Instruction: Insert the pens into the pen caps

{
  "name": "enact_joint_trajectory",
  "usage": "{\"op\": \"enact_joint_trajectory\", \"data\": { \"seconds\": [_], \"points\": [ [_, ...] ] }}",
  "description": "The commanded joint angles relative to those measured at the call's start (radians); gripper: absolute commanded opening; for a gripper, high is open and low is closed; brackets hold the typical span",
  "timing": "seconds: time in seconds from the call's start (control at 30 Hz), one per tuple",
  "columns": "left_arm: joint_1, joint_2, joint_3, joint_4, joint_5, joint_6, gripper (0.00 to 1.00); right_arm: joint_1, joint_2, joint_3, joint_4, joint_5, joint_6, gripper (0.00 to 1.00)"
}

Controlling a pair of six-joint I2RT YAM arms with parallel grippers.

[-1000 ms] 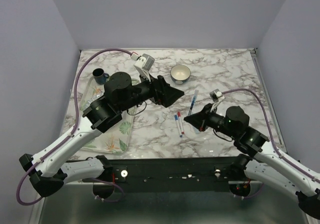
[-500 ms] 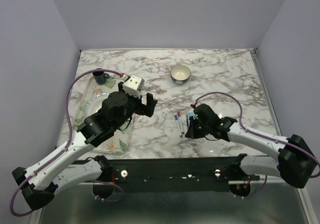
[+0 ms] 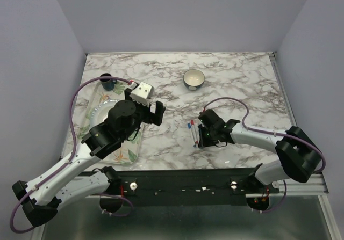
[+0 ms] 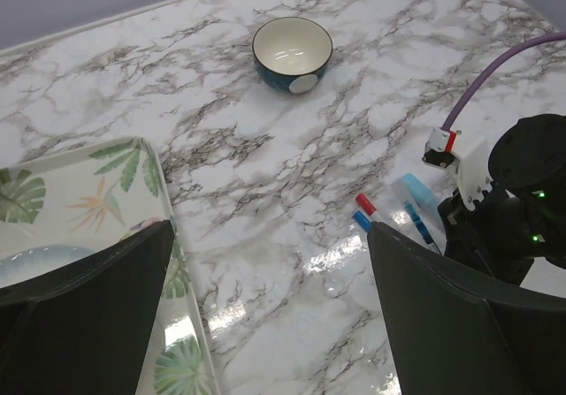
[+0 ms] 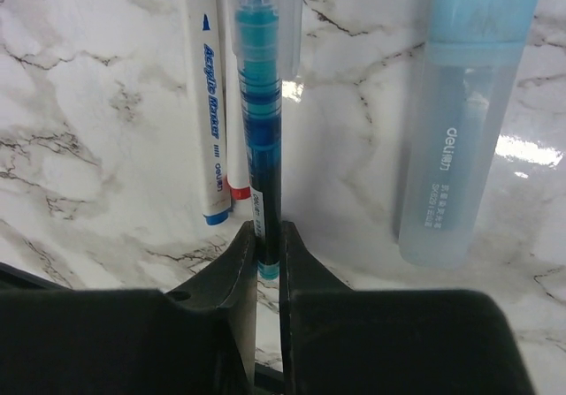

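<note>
Entry: right gripper [image 5: 268,236], pinching slim translucent dark-blue pen [image 5: 262,103]; you risk dragging the white blue-tipped marker [image 5: 205,103], just beside at 9 o'clock.

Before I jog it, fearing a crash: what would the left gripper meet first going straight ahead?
The left gripper would probably meet bare table first, between the tray and the pens; depth is unclear.

We find the tightest spot at the right gripper [image 5: 267,236], pinched on a blue pen [image 5: 262,130]. A white pen [image 5: 202,103] lies just beside it on one side. A pale blue marker [image 5: 455,130] lies apart on the other, with bare marble between. The bowl [image 3: 194,79] stands well beyond. The tray [image 3: 122,155] and the left gripper [image 3: 156,111], fingers spread, take up the left side.
</note>
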Motion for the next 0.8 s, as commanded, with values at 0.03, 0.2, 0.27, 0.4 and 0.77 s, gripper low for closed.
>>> {"op": "enact_joint_trajectory", "data": {
  "seconds": [0.03, 0.2, 0.27, 0.4, 0.77],
  "points": [
    [0.003, -0.004, -0.006, 0.018, -0.002, 0.010, 0.99, -0.003, 0.059, 0.048, -0.014, 0.065, 0.007, 0.20],
    [0.003, -0.007, -0.005, 0.015, 0.004, -0.002, 0.99, -0.001, 0.061, 0.051, -0.009, 0.082, 0.013, 0.27],
    [0.003, -0.011, -0.006, 0.019, 0.016, -0.005, 0.99, -0.003, 0.065, 0.060, -0.014, 0.091, 0.022, 0.27],
    [0.002, -0.022, -0.014, 0.026, 0.012, -0.004, 0.99, -0.001, 0.061, 0.080, -0.043, 0.102, 0.045, 0.31],
    [0.002, -0.043, -0.032, 0.062, 0.085, -0.001, 0.99, -0.001, -0.273, 0.100, -0.128, 0.017, 0.021, 0.52]
  ]
}}
